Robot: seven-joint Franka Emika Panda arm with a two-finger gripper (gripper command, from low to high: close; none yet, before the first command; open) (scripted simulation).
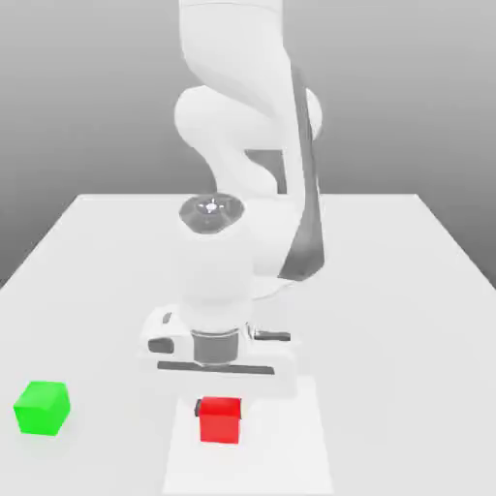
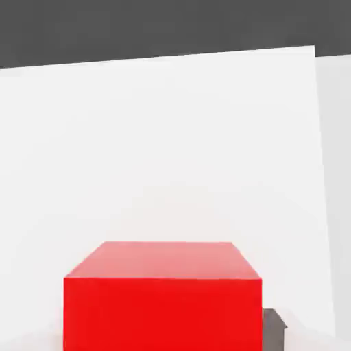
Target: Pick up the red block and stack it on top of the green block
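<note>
While the arm's gripper [image 1: 221, 397] hangs low over the white counter [image 1: 387, 291], the red block [image 1: 220, 419] sits right at its fingers, whether clenched or released I cannot tell. Well apart, toward the exterior view's left, the green block [image 1: 43, 408] rests alone on the counter.

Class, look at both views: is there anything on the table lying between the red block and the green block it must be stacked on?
Nothing visible does. Bare table separates the red block from the green block.
</note>
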